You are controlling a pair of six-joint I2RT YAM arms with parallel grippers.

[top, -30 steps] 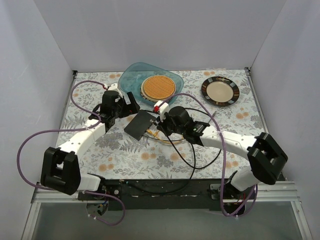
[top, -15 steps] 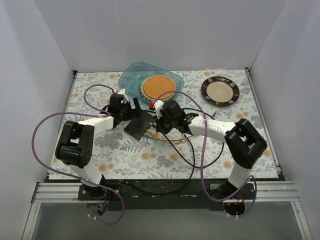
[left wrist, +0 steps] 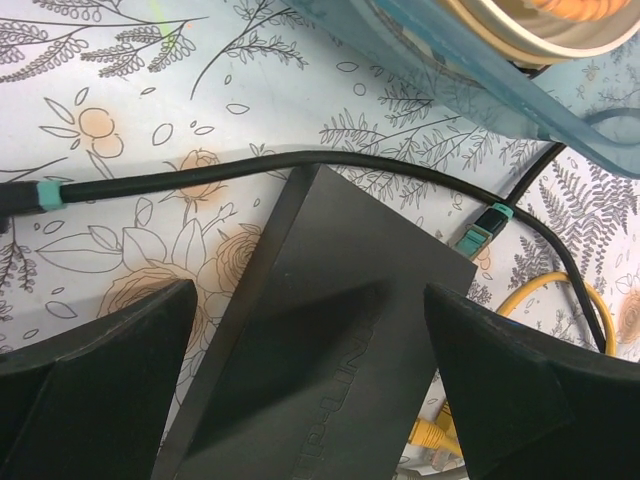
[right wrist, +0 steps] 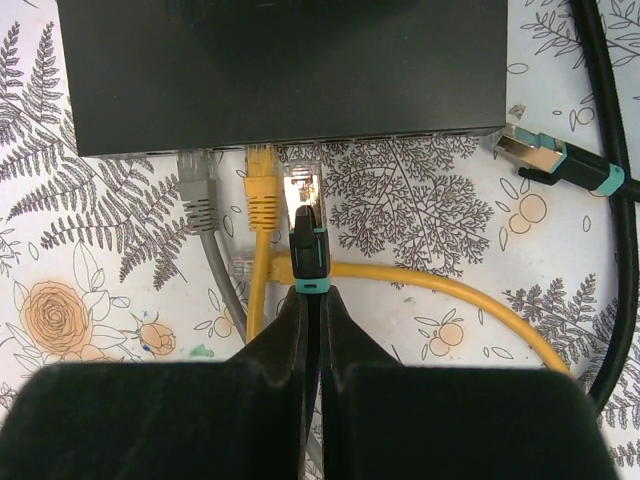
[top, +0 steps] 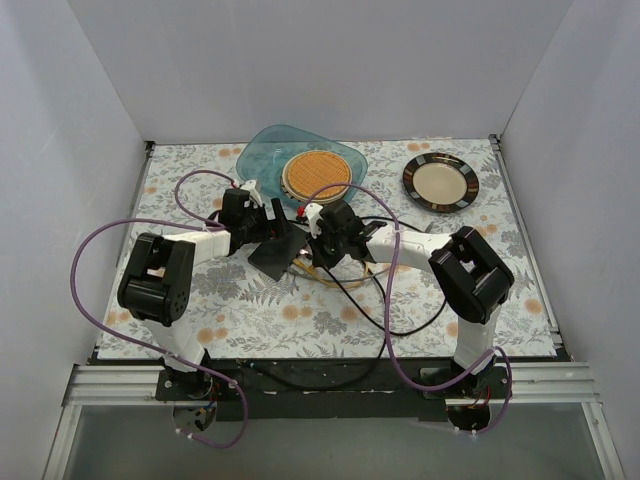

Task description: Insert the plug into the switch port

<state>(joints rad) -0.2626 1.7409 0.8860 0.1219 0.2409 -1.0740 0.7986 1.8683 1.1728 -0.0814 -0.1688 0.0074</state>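
The switch (right wrist: pixel 280 70) is a flat matte-black box lying on the flowered cloth, also seen from above (top: pixel 276 250). My right gripper (right wrist: pixel 311 296) is shut on the cable just behind the plug (right wrist: pixel 307 240), which is black with a teal band. The plug's metal tip points at the switch's port edge, right of a yellow plug (right wrist: pixel 262 190) and a grey plug (right wrist: pixel 198 195) that sit in ports. I cannot tell whether the tip is inside a port. My left gripper (left wrist: pixel 310 400) is open, one finger on each side of the switch (left wrist: pixel 340 340), not touching it.
A second black-and-teal plug (right wrist: pixel 555 160) lies loose right of the switch, with black and yellow cable (right wrist: pixel 470 295) looping over the cloth. Behind the switch are a blue-green tray (top: pixel 262 160) holding a round wicker mat (top: pixel 316 173) and a dark-rimmed plate (top: pixel 440 182) at the back right.
Both arms have come down and drawn in toward the switch. The left gripper has come over the switch's left end. The right gripper has carried the plug up to the port edge.
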